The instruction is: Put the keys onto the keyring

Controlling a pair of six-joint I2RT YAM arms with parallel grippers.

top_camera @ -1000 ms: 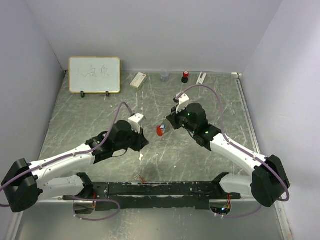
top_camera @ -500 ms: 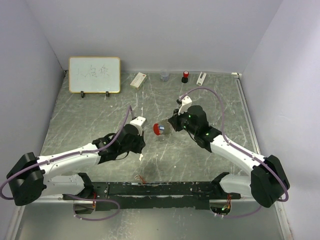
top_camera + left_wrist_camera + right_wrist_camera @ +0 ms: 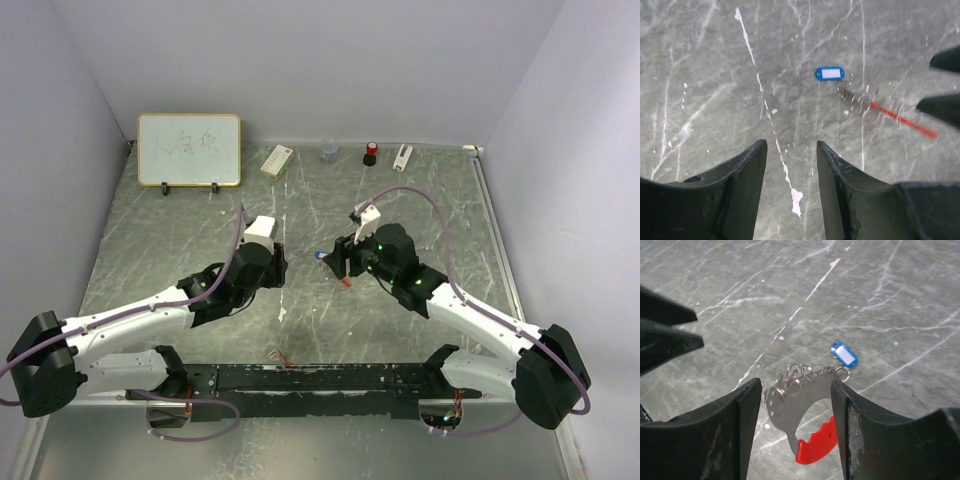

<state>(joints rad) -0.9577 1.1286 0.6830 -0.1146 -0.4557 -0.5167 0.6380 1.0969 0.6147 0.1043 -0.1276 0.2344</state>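
The keyring (image 3: 790, 407) is a grey metal plate with a red grip (image 3: 816, 446) and a bunch of thin rings (image 3: 796, 374). It is below the spread fingers of my right gripper (image 3: 796, 385), which is open. A blue-headed key (image 3: 844, 354), a small blue tag with a white face, hangs off the end ring. In the left wrist view the blue key (image 3: 829, 73) lies on the table and the keyring (image 3: 900, 119) shows edge-on and blurred. My left gripper (image 3: 790, 150) is open and empty, short of them. From above, the right gripper (image 3: 340, 262) is over the keyring (image 3: 346, 283).
A small whiteboard (image 3: 190, 150) stands at the back left. Along the back wall are a white box (image 3: 276, 160), a clear cup (image 3: 329, 152), a red and black cap (image 3: 371, 152) and a white stick (image 3: 402, 156). Walls close in both sides.
Both grippers have opened. The keyring was held up between them and has dropped from the right gripper's grip toward the table. My left gripper has drawn back to the left.
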